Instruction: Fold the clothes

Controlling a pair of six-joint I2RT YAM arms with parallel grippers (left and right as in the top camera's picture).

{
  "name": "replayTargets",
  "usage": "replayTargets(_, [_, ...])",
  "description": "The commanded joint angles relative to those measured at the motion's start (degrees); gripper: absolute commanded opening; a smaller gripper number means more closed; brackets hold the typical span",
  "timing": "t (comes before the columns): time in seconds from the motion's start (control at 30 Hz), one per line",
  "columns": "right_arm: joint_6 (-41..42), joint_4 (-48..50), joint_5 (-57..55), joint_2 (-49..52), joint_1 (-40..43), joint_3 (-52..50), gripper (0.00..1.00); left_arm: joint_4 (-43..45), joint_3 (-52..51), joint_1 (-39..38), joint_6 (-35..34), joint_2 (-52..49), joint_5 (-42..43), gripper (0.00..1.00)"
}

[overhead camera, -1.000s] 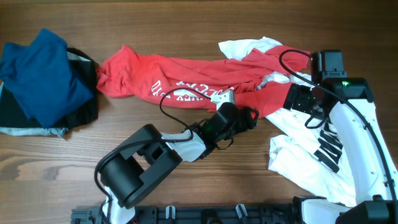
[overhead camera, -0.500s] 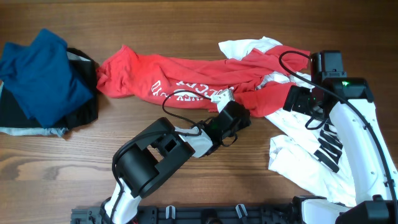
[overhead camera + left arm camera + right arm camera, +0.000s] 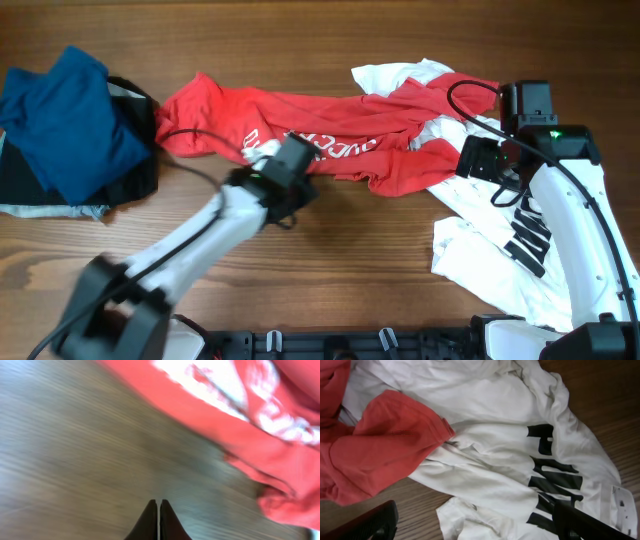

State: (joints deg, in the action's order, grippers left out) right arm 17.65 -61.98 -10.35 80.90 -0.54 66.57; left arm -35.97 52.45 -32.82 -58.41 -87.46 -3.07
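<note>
Overhead, red shirt (image 3: 330,135) overlapping white shirt (image 3: 490,265), left end effector (image 3: 159,510) closed, right end effector (image 3: 475,527) spread

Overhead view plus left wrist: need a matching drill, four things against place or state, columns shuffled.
Things:
1. red T-shirt with white print
2. white T-shirt with black lettering
3. blue cloth garment
4. left gripper

Place or state:
A. far left, on top of dark clothes
B. right side, partly hidden by the right arm
C. shut, over bare wooden table
D. stretched across the middle

Pairs: 1-D, 2-B, 3-A, 4-C
</note>
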Motion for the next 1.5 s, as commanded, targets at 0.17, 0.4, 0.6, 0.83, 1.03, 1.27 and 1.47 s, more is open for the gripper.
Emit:
replayTargets(0.17, [-1.1,-0.2,1.3,1.8,0.2,-0.3,1.0,8.3,-0.4,-0.9,-0.8,2.0,11.2,0.6])
replayTargets(0.4, [1.5,-0.2,1.3,1.8,0.2,-0.3,1.0,26.9,-0.4,-11.6,-5.1,-11.9,12.7,0.65])
replayTargets(0.6, [2.0,-0.2,1.3,1.8,0.2,-0.3,1.0,38.8,-0.4,-19.1,-14.4,-22.3,13.5,0.69])
replayTargets(0.83, [1.9,-0.7,1.3,1.8,0.2,-0.3,1.0,48.5,-0.3,-22.3,-23.5,-30.3,9.0,0.69])
replayTargets(1.03, [1.9,-1.1,1.3,1.8,0.2,-0.3,1.0,50.8,-0.3,-21.4,-23.5,-31.4,-1.1,0.63])
replayTargets(1.27, [1.8,-1.5,1.3,1.8,0.2,-0.3,1.0,51.7,-0.3,-17.3,-23.7,-31.5,-5.9,0.62])
replayTargets(1.47, [1.8,-1.5,1.3,1.8,0.2,-0.3,1.0,52.1,-0.3,-15.6,-23.7,-31.5,-5.4,0.28])
